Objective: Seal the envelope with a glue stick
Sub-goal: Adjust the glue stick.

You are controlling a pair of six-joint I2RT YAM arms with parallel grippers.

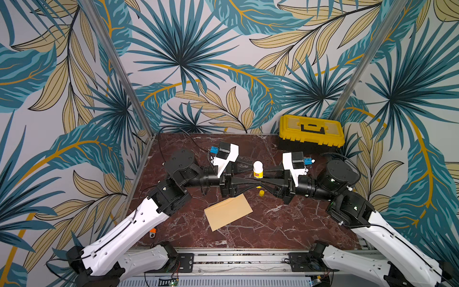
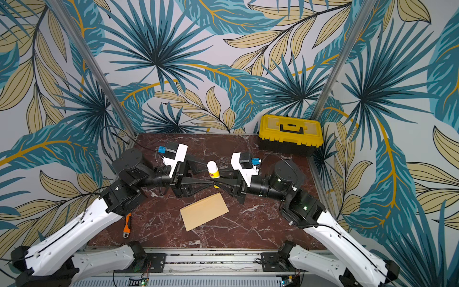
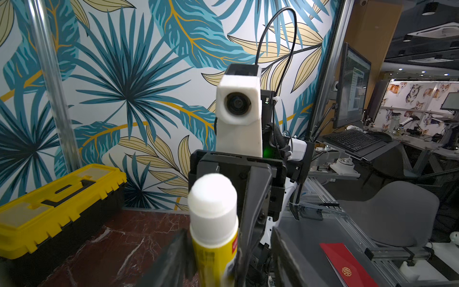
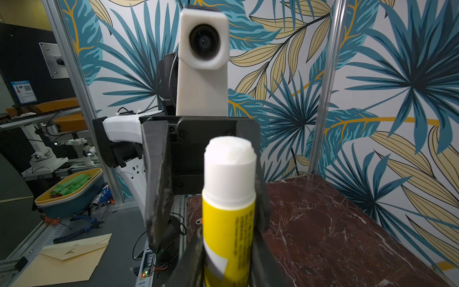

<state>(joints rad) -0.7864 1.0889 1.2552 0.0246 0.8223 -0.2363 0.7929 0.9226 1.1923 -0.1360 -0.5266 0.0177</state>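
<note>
The right gripper [image 4: 227, 246] is clamped on the lower yellow barrel of the glue stick [image 1: 257, 170] and holds it upright above the middle of the table, its uncapped, rounded white tip uppermost. The left gripper [image 3: 229, 258] faces it from the opposite side. Its black, tapered fingers are spread apart on either side of the stick, and the right wrist view shows one of them clear of it.

Nearest the front edge, by the left arm, an orange-handled tool [image 2: 127, 225] lies flat. Beyond it the envelope [image 1: 228, 212], a smooth tan paper rectangle with its plain face up, rests askew on the dark red, white-veined marble table [image 1: 273, 231]. Just past the envelope's far corner stands a small yellow cap [image 1: 261, 193], beneath the grippers. In the far right corner, against the leaf-patterned wall, sits a black plastic toolbox [image 1: 311, 130] with a ribbed yellow lid and a black handle.
</note>
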